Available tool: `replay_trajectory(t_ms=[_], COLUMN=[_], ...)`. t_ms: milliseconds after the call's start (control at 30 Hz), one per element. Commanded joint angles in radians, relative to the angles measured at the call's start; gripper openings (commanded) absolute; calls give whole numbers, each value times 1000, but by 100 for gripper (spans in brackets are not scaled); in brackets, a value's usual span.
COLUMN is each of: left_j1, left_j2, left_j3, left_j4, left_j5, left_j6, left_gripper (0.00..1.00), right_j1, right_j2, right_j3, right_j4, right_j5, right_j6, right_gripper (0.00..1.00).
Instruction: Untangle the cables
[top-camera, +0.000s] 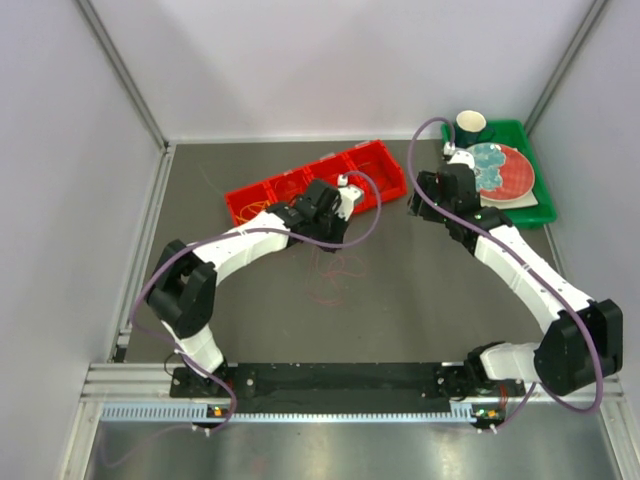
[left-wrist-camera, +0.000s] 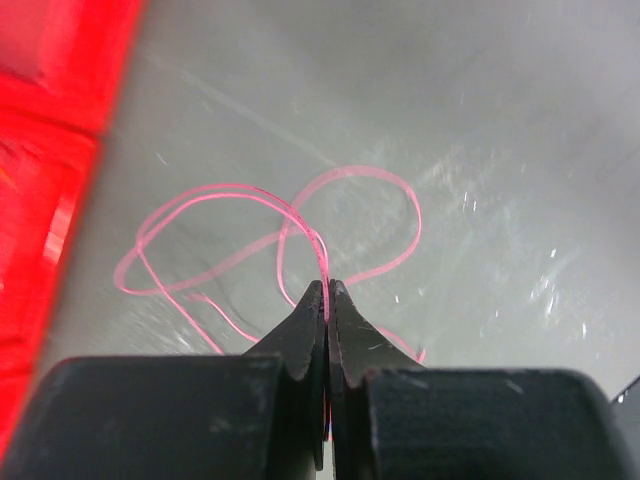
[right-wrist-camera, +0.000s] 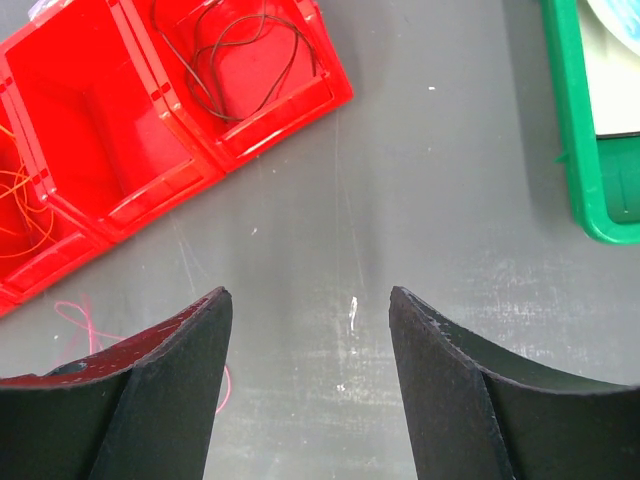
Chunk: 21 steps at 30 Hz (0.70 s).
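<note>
My left gripper is shut on a thin pink cable, whose loops spread over the grey table just ahead of the fingertips. In the top view this gripper sits by the near edge of the red bin, with faint pink and red cable loops on the table just in front of it. My right gripper stands open above bare table, nothing between its fingers. A black cable lies in one bin compartment, an orange cable in another. A bit of pink cable shows beside the right gripper's left finger.
The red bin has several compartments and lies slanted at the table's middle back. A green tray at the back right holds a patterned plate and a dark cup. White walls enclose the table on three sides.
</note>
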Motion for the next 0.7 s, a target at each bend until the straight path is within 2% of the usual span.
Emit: replay_trajectory(t_ms=[0,33,67,167,233,300,367,667], left_j1=[-38,-47,-56,-79,-90,-95,-95,-95], left_j2=[9,15,18,35,49,57,58,124], left_j3=[-68,-77,-86,-113,-125,-132,-143,-123], left_j4=[-21,-21,-18,-6,-2,2,16,30], left_j5=[18,-1,-35,-52,-69,-83,-97,-164], left_j6=[-46,-37,-32,-18,-9,-1,5,46], left_gripper=[0,0,23,53,62,68,69,65], right_j1=[-6,-6,-6,-6,-6,-6,-6,-6], right_j2=[-7,-2,-1,12,19,21,25,33], right_j3=[30,32,32,39,44,44,44,39], right_j4=[13,13,17,16,13,16,14,19], right_j5=[-24,-27,-30,-39,-45,-49,-52,-68], right_j6=[6,6,6,7,8,9,9,15], right_gripper=[64,64,64,64,64,64,64,64])
